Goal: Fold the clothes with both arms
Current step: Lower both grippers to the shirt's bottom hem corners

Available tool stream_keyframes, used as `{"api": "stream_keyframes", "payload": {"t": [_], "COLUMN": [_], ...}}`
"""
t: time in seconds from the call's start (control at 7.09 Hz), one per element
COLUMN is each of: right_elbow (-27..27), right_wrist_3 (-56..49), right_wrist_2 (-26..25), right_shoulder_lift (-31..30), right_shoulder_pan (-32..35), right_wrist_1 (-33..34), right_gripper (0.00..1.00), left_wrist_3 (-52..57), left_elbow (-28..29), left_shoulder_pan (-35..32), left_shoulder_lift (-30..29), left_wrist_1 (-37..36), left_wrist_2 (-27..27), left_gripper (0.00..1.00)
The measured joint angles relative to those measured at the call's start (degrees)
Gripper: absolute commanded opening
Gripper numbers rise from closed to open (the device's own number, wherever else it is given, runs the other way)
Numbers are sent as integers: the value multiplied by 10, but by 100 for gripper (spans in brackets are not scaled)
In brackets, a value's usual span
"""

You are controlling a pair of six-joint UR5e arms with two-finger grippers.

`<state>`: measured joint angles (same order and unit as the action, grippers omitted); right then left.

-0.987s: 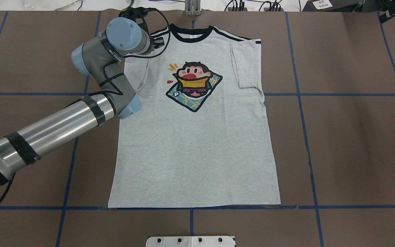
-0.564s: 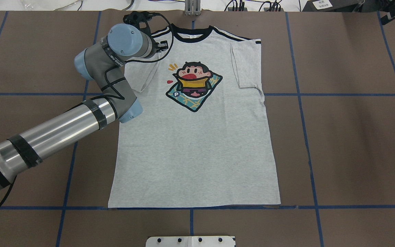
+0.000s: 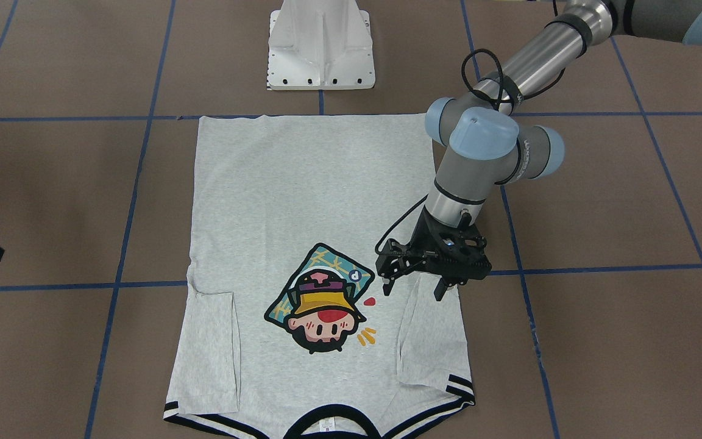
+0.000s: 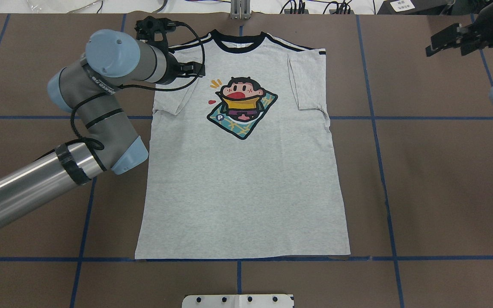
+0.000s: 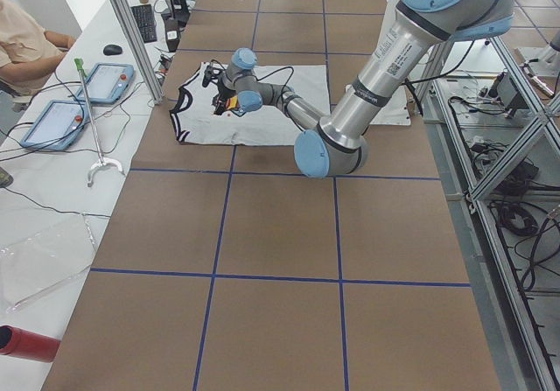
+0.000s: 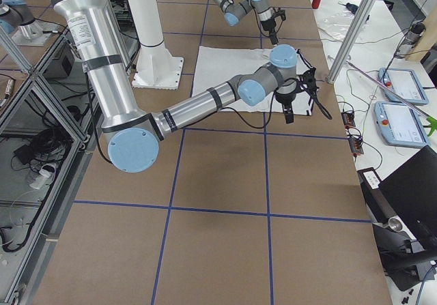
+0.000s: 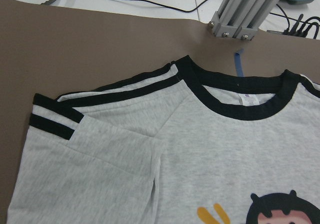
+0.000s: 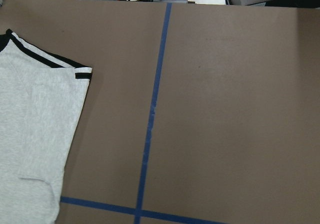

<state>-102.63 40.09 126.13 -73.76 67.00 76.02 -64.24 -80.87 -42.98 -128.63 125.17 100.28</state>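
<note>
Sleeve on robot's left now released, laid folded inward on T-shirt, which is spread flat at centre of table. Left gripper drawn back above sleeve, jaws apart, empty. Right gripper brought into view; it is open and empty. Body fold judged next

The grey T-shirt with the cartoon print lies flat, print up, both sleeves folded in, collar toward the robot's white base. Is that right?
Not quite. The light grey T-shirt with the cartoon print lies flat, print up, both sleeves folded in, but its black collar points away from the white pedestal base; the hem lies nearest it. The exterior front-facing view shows this.
</note>
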Motion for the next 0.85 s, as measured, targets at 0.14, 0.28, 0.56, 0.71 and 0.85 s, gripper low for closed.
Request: {"api": "stream_keyframes", "payload": {"t": [0.14, 0.28, 0.56, 0.71, 0.85], "right_elbow": [-74, -150, -240, -257, -266], "right_wrist_3": [87, 174, 343, 414, 472], "right_wrist_2": [-51, -116, -224, -283, -330], "right_shoulder_lift": [-35, -77, -134, -173, -221], "right_shoulder_pan": [-68, -149, -290, -356, -411], "right_wrist_1": [0, 0, -22, -67, -124], "right_gripper": [100, 100, 100, 99, 97], "left_wrist_3": [0, -8, -80, -125, -183], "left_elbow": [-81, -158, -290, -339, -365], "left_shoulder_pan": [5, 22, 84, 127, 176], "left_shoulder_lift": [43, 91, 211, 270, 317], "left_wrist_1": [-24, -32, -32, -23, -1], "left_wrist_2": [16, 29, 15, -10, -42], "left_gripper": [100, 100, 97, 84, 72]}}
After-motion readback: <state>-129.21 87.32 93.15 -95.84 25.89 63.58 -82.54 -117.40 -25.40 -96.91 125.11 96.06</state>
